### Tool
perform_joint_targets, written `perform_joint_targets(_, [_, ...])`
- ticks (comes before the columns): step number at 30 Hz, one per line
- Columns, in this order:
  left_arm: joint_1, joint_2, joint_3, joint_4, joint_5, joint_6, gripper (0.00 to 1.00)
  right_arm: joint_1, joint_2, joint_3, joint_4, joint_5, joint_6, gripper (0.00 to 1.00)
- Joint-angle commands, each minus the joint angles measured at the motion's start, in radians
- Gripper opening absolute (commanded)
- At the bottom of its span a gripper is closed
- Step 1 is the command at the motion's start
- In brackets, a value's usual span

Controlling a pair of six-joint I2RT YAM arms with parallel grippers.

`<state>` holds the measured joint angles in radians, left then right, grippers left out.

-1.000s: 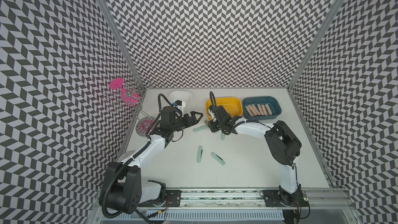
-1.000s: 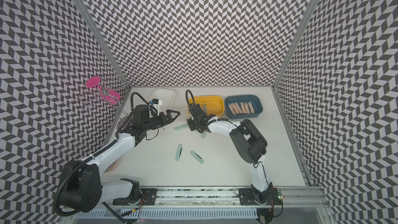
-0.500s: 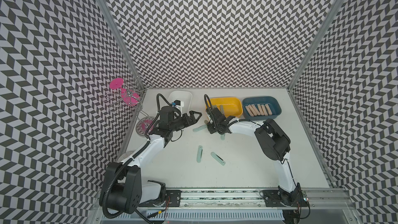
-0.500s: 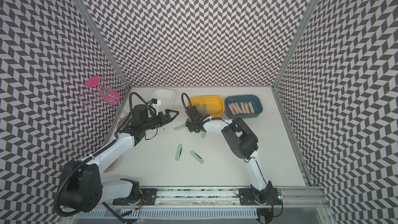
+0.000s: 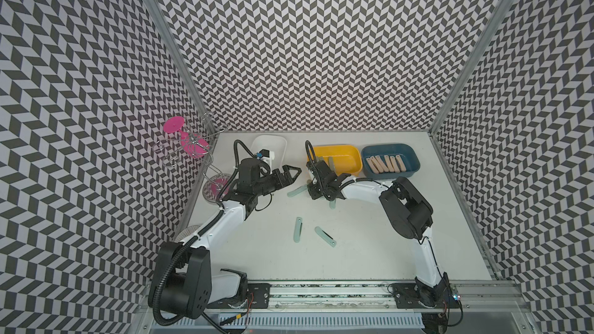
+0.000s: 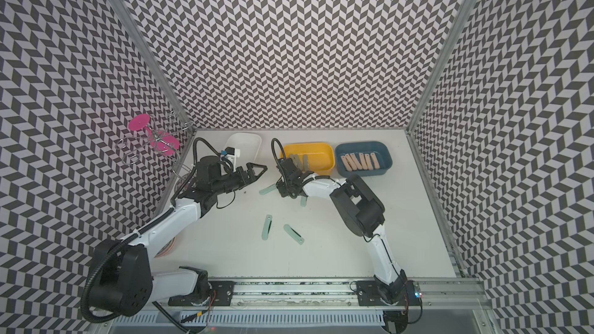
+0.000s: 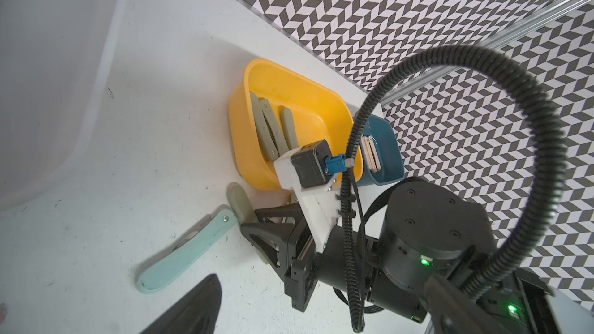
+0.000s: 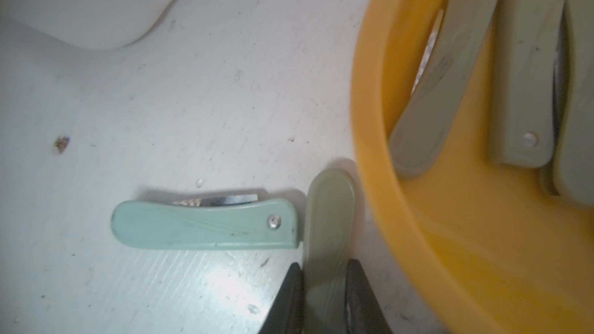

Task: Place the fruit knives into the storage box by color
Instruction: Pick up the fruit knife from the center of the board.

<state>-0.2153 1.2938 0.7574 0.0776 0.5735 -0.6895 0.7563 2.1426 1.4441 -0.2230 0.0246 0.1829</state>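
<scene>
Right pincer (image 8: 324, 265) pinches a grey-green knife (image 8: 329, 213), which juts forward beside the yellow box (image 8: 369, 107).

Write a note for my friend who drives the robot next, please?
Right gripper: jaws shut on a grey-green knife beside the yellow bin.
Left gripper: near the white bin, holding nothing; jaws wide open.
Done: peach-pink knives in the blue bin, other grey-green knives in the yellow bin.
Left: the held knife, likely for the yellow bin, plus four mint knives on the table, probably for the white bin.
</scene>
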Motion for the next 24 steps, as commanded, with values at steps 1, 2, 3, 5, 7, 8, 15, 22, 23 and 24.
perform_joint_targets(1, [0.005,-0.017,-0.002,0.025,0.009,-0.004,1.0,0.028,-0.055,-0.064,0.005,-0.032,0.03,0.2])
perform_joint_targets(2, [0.005,-0.016,-0.003,0.026,0.009,-0.006,1.0,0.033,-0.069,-0.084,0.013,-0.036,0.038,0.2])
perform_joint_targets(3, [0.005,-0.015,-0.004,0.028,0.009,-0.007,1.0,0.038,-0.081,-0.101,0.022,-0.037,0.044,0.19])
perform_joint_targets(5, [0.005,-0.013,-0.005,0.032,0.009,-0.01,1.0,0.047,-0.105,-0.139,0.038,-0.04,0.059,0.19])
perform_joint_targets(7, [0.004,-0.011,-0.005,0.034,0.009,-0.012,1.0,0.053,-0.124,-0.172,0.059,-0.045,0.074,0.19])
perform_joint_targets(8, [0.004,-0.011,-0.005,0.034,0.011,-0.013,1.0,0.056,-0.131,-0.186,0.067,-0.051,0.084,0.19])
perform_joint_targets(15, [0.003,-0.016,-0.013,0.044,0.014,-0.012,1.0,0.071,-0.162,-0.231,0.088,-0.048,0.12,0.18])
perform_joint_targets(22, [0.004,0.006,-0.01,0.048,0.01,-0.013,1.0,0.07,-0.211,-0.254,0.094,-0.042,0.13,0.17])
perform_joint_targets(23, [0.004,0.008,-0.007,0.048,0.009,-0.013,1.0,0.071,-0.219,-0.255,0.094,-0.039,0.132,0.17])
perform_joint_targets(24, [0.004,0.01,-0.006,0.05,0.008,-0.013,1.0,0.07,-0.224,-0.256,0.093,-0.038,0.13,0.17])
